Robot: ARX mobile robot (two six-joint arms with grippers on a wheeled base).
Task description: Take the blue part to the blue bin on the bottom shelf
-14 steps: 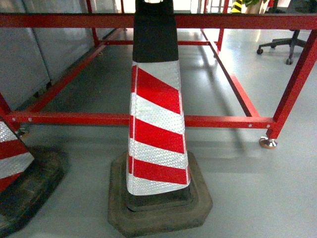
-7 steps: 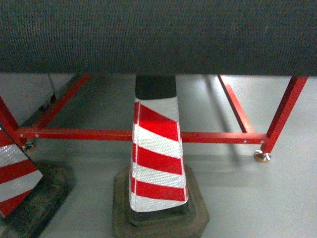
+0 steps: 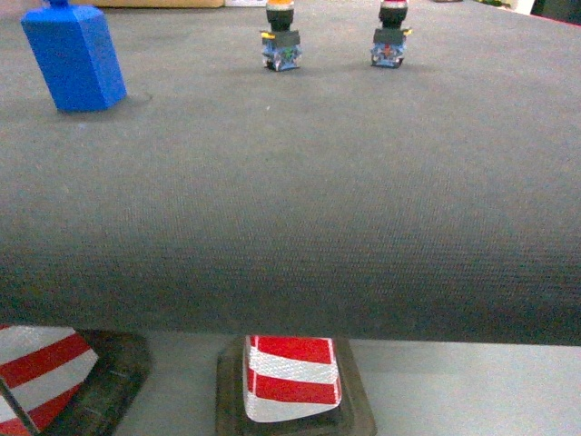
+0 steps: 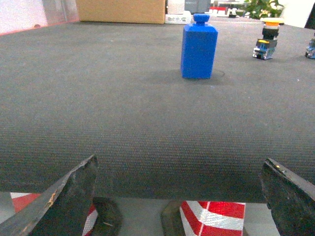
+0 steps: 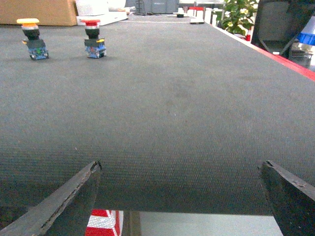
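1. Dark grey textured matting is covering the table (image 3: 290,209), which is filling most of the head view.
2. Standing upright at the far left of that surface is the blue part (image 3: 74,56), resting on the mat with nothing touching it.
3. Sitting well to its right and somewhat farther back are the yellow-capped push button (image 3: 281,41) and, further right, the red-capped push button (image 3: 389,38).
4. Hovering at the table's near edge, the left gripper (image 4: 179,196) is showing its two dark fingers (image 4: 69,199) spread wide apart, with the blue part well beyond them.
5. Waiting likewise at the near edge, the right gripper (image 5: 179,196) is holding its jaws wide apart over bare matting.
6. Showing below the table's near edge are two red-and-white striped traffic cones (image 3: 292,381).
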